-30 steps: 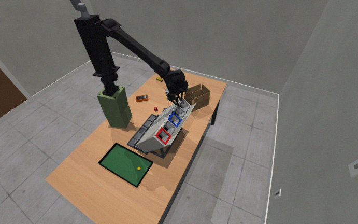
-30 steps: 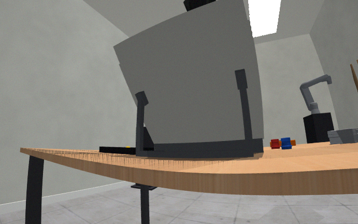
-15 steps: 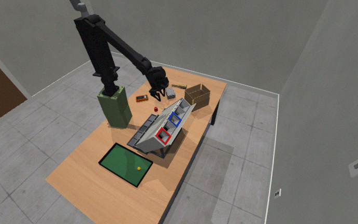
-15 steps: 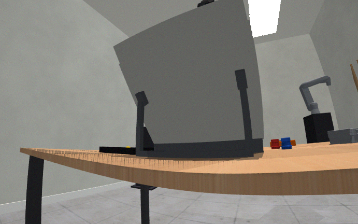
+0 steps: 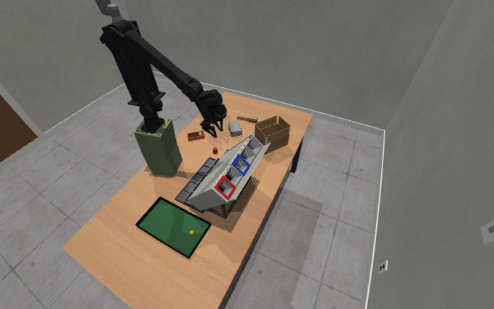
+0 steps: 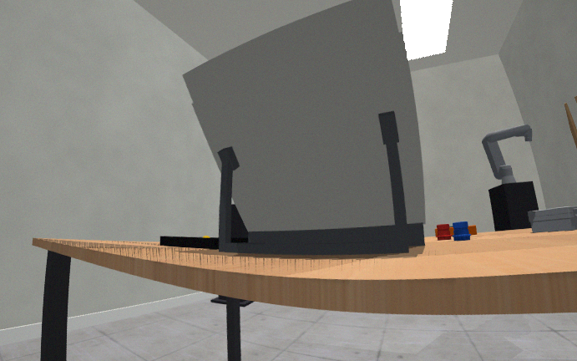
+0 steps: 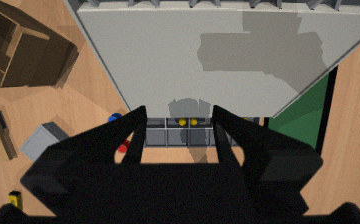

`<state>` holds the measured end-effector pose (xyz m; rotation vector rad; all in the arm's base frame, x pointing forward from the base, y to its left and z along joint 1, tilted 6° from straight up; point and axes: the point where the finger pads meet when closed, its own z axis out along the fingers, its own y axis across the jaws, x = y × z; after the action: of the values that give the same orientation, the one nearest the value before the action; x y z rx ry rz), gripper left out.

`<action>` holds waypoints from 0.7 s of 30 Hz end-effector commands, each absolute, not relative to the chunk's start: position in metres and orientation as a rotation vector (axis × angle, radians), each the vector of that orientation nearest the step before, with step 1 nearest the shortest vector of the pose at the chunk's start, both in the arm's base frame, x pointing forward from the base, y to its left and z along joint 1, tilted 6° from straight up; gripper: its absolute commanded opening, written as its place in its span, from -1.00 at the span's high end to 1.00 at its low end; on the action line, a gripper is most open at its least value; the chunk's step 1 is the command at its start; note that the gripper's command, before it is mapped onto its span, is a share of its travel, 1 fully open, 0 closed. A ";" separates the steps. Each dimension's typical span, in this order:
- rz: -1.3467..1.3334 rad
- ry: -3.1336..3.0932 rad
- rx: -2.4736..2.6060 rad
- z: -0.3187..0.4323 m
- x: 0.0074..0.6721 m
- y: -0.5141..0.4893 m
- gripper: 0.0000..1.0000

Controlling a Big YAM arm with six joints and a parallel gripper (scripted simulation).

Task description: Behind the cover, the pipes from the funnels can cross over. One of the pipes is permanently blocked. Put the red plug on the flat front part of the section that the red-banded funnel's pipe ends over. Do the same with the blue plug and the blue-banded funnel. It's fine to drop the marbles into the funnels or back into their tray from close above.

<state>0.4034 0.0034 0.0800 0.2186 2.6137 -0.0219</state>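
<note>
The grey funnel unit [image 5: 225, 172] stands tilted on the table. Its red-banded funnel [image 5: 225, 187] and blue-banded funnel [image 5: 241, 164] are at its top edge. The row of dark sections [image 5: 198, 178] lies along its low side. In the wrist view two yellow marbles [image 7: 182, 121] [image 7: 194, 121] sit in adjoining sections below the cover [image 7: 221, 55]. The red plug [image 5: 214, 150] [image 7: 124, 147] and blue plug [image 7: 113, 118] stand on the table beside the unit. They also show in the exterior view, red [image 6: 442, 231] and blue [image 6: 460, 231]. My gripper [image 5: 209, 129] [image 7: 179, 111] hovers open and empty above the table, on the sections' side.
A green tray [image 5: 173, 227] holds one yellow marble [image 5: 191, 232]. A cardboard box [image 5: 272, 132], a grey box [image 5: 234, 128], an orange device [image 5: 195, 134] and a wooden block [image 5: 247, 118] lie at the table's far end. The green arm pedestal [image 5: 158, 147] stands at the table's edge.
</note>
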 end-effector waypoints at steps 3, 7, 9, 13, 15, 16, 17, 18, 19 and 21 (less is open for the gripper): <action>-0.013 2.575 0.221 0.088 0.405 0.009 -0.17; -0.006 2.647 0.225 0.067 0.385 0.000 -0.17; 0.000 2.695 0.228 0.053 0.371 -0.005 -0.17; 0.010 2.791 0.233 0.025 0.344 -0.017 -0.17; 0.016 2.839 0.236 0.011 0.330 -0.022 -0.17; 0.019 2.863 0.237 0.004 0.323 -0.025 -0.17; 0.022 2.887 0.239 -0.003 0.316 -0.028 -0.17; 0.025 2.911 0.240 -0.010 0.309 -0.031 -0.17; 0.028 2.935 0.241 -0.017 0.302 -0.034 -0.17; 0.028 2.935 0.241 -0.017 0.302 -0.034 -0.17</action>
<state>0.3026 -0.0295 -0.0106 0.2889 2.9137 0.0306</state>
